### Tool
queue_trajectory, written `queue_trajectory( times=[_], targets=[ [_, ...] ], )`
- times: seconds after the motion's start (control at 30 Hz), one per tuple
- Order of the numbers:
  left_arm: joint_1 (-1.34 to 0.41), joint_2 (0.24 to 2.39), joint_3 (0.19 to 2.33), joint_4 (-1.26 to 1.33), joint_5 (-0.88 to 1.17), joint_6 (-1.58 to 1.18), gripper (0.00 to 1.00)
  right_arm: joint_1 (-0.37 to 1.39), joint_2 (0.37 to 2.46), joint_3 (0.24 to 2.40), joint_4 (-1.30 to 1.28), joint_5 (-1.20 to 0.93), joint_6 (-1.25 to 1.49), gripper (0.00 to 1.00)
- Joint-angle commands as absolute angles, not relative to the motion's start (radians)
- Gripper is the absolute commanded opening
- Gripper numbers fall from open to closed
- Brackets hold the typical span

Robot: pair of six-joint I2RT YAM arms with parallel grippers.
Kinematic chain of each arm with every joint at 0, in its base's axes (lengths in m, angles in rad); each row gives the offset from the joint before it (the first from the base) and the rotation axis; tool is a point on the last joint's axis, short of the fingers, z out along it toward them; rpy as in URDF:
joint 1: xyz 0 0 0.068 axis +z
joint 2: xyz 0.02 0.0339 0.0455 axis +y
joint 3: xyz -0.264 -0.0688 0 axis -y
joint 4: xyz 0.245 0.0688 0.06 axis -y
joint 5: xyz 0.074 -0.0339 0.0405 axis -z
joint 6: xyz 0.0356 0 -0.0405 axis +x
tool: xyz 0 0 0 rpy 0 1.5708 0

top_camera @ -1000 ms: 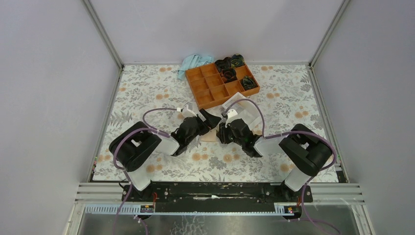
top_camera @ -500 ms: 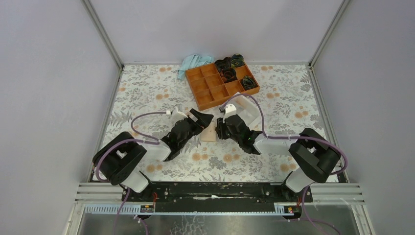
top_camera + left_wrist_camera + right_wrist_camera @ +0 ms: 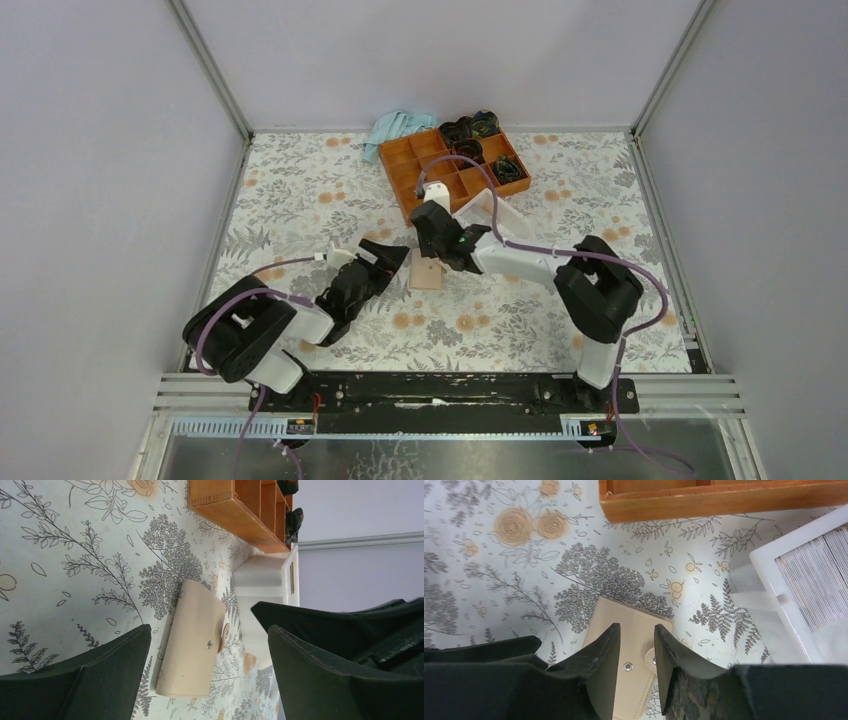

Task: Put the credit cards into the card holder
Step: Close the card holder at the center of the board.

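The bench (image 3: 300,190) has a pale surface printed with grey leaves and orange flowers. Plain grey-lilac walls (image 3: 440,50) rise behind it and on both sides, joined by aluminium corner posts (image 3: 211,68). A slotted metal rail (image 3: 200,393) runs along its near edge.

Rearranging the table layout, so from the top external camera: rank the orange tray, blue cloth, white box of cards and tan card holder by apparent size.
1. orange tray, clearly largest.
2-3. white box and blue cloth: they look alike and both are partly hidden, so left unranked.
4. card holder, smallest.
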State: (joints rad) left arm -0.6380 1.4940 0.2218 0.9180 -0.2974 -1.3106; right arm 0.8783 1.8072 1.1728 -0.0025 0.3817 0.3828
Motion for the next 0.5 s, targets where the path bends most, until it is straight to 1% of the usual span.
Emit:
queue_trajectory(
  times=[0.0, 0.3, 0.47],
  targets=[
    [-0.624, 1.51, 0.201, 1.061, -0.308, -1.362, 0.94, 0.912, 1.868, 1.32, -0.285, 0.515, 0.442, 0.39],
    [-0.614, 1.547, 0.175, 1.142, -0.277, -1.387, 0.94, 0.94, 1.954, 1.458, -0.495, 0.58, 0.51, 0.37],
    [-0.614, 1.56, 0.165, 1.169, -0.272, -1.395, 0.94, 0.951, 1.978, 1.492, -0.551, 0.593, 0.534, 0.36]
  ],
)
